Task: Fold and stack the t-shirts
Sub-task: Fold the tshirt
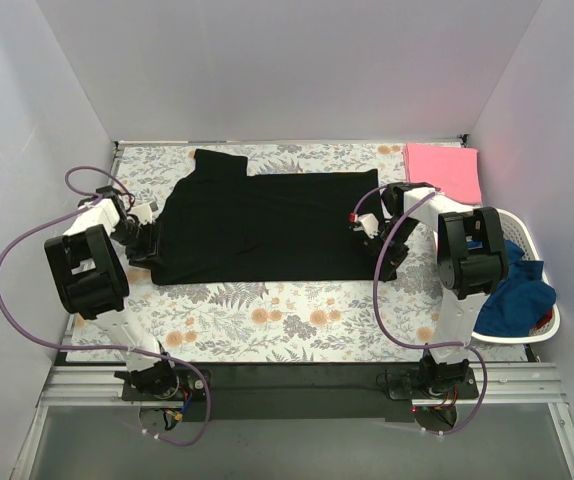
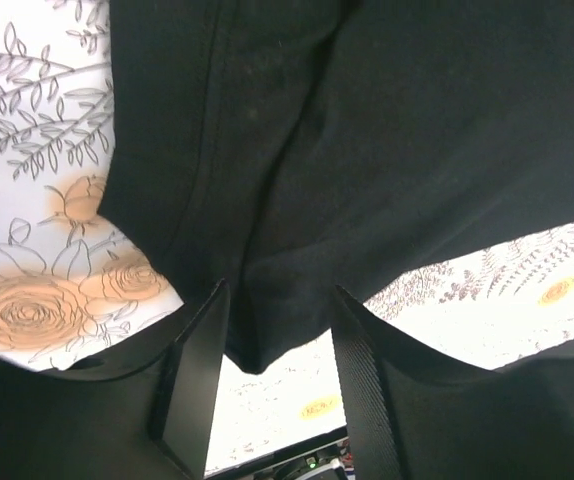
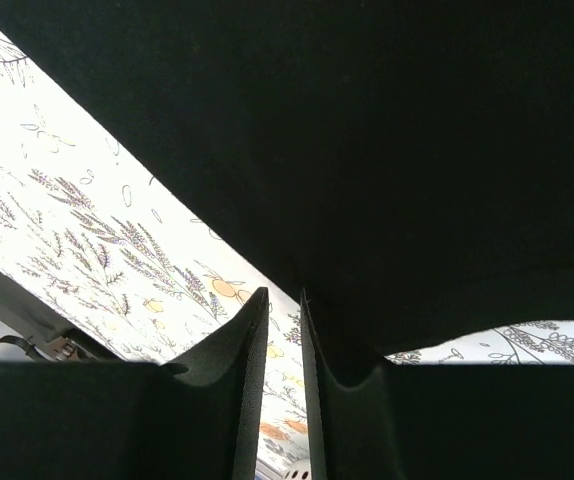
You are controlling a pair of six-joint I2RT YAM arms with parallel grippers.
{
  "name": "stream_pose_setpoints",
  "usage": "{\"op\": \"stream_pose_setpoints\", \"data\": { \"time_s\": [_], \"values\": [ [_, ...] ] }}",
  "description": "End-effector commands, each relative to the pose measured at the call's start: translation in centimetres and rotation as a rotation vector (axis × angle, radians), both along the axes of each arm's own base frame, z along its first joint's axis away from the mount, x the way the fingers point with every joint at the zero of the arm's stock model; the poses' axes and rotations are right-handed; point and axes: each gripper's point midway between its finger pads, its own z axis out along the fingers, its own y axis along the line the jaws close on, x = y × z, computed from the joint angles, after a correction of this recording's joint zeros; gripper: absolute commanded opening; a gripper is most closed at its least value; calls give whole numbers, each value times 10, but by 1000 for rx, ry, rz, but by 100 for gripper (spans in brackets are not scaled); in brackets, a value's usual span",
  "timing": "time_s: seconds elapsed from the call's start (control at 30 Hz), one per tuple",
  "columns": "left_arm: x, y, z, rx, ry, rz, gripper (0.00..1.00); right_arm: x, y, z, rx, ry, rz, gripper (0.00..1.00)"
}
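A black t-shirt (image 1: 267,225) lies spread on the floral table (image 1: 297,320), with one sleeve sticking out at the back left. My left gripper (image 1: 145,238) is at its left end. In the left wrist view (image 2: 272,290) the jaws stand a little apart, with a bunched corner of the shirt (image 2: 367,130) between them. My right gripper (image 1: 365,225) is at the shirt's right edge. In the right wrist view (image 3: 285,292) the jaws are nearly together, with the shirt's edge (image 3: 367,130) drawn to their tips. A folded pink t-shirt (image 1: 445,170) lies at the back right.
A white basket (image 1: 527,237) stands at the right edge of the table and holds a crumpled blue t-shirt (image 1: 517,295). White walls close in the table at the back and on both sides. Purple cables loop round both arms.
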Motion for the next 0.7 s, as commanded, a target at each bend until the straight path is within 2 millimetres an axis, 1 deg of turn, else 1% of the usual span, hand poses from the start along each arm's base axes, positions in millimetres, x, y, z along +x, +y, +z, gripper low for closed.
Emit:
{"op": "stream_pose_setpoints", "data": {
  "time_s": [0.0,0.3,0.47,0.53,0.67],
  "values": [
    [22,-2,8,-5,-67,-10,43,0,-1,-3,-5,2,-4,25],
    [38,-9,-1,-7,-75,-21,41,-3,-5,-6,-21,5,8,24],
    [37,-9,-9,10,-53,-26,41,-1,-7,-7,-30,0,14,24],
    [37,-10,-10,12,-52,-27,40,0,-7,-7,-31,-4,14,24],
    [38,-10,-5,15,-67,-29,38,0,-7,-7,-32,0,14,24]
  ]
}}
